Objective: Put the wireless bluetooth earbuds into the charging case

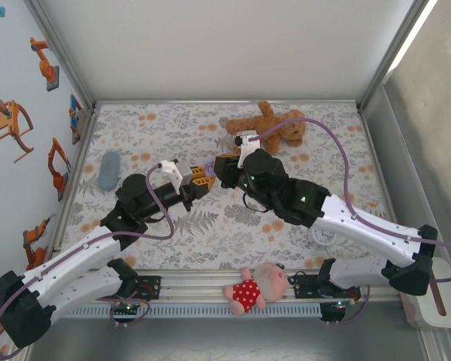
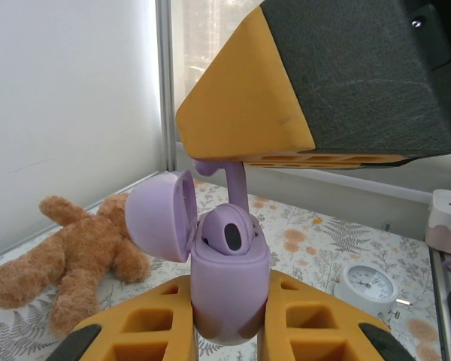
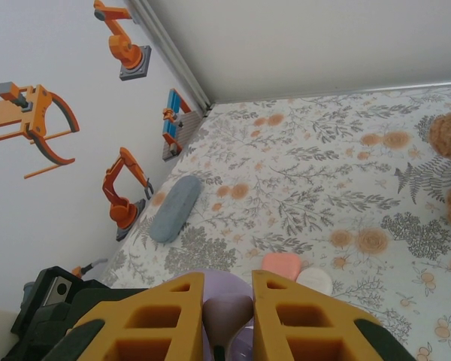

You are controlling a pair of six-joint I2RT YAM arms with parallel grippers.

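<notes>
Left gripper (image 2: 229,304): we see it clamped on the lilac case (image 2: 229,274), held upright with the lid (image 2: 158,214) swung open.
Right gripper (image 3: 227,301): closed on the second bud (image 2: 237,184), stem down over the case, its tip hidden behind the first bud (image 2: 227,229).
First bud: seated in its socket.
Done: we judge half the lilac pair home.
Left: seat and release the second bud, then shut the lid.
Table: a coral case (image 3: 282,263) and a white case (image 3: 314,280) lie side by side, closed.

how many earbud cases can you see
3: lilac case, lid open, in the left pincer; coral case and white case side by side on the table. Others may be hidden.
</notes>
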